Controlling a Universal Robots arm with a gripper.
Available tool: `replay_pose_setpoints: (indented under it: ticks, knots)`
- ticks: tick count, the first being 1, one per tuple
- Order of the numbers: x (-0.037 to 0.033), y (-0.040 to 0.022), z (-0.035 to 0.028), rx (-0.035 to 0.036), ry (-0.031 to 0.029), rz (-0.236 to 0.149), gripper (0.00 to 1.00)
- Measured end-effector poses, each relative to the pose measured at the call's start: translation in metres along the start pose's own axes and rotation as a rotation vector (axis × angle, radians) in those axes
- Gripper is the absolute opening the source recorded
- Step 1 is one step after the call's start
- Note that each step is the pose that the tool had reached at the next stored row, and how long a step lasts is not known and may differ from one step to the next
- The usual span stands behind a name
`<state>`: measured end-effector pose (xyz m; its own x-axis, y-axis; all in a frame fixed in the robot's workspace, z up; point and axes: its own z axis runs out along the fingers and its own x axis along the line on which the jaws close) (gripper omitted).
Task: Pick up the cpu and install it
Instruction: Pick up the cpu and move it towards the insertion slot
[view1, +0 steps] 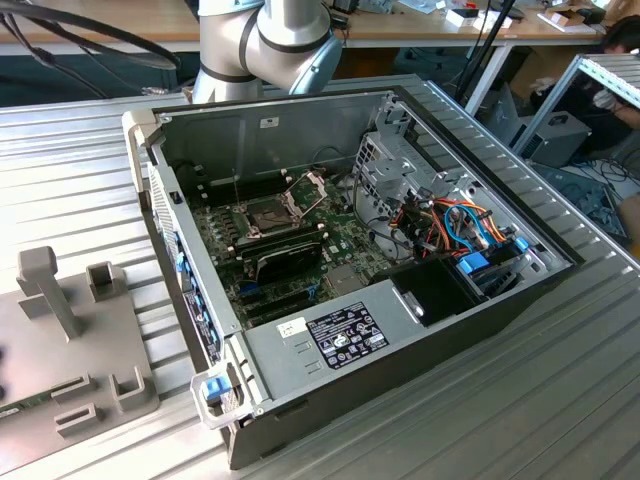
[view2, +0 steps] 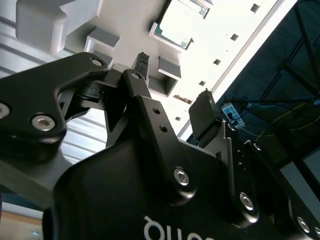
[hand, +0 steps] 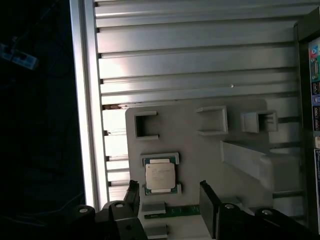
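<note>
Jaws part open, holding nothing, hover near cpu (hand: 160, 176). Cpu lies flat in grey holder (hand: 200, 162) on ribbed metal surface (hand: 190, 60).

The ribbed aluminium surface (hand: 200, 60) carries two items. A grey fixture plate (hand: 200, 160) lies flat on it, straight ahead of the hand (hand: 168, 185). An open computer case (view1: 440, 345) stands beside the plate, farther from the hand.
</note>
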<state>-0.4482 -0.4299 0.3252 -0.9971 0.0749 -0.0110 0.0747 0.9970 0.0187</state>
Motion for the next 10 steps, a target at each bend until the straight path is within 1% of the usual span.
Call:
replay_pose_setpoints:
  ticks: [5,10]
  knots:
    - [0.0001,-0.0001,0.0084,0.0001,0.0001,0.0,0.6]
    - [0.0001,-0.0002,0.0088,0.0001,0.0001,0.0,0.6]
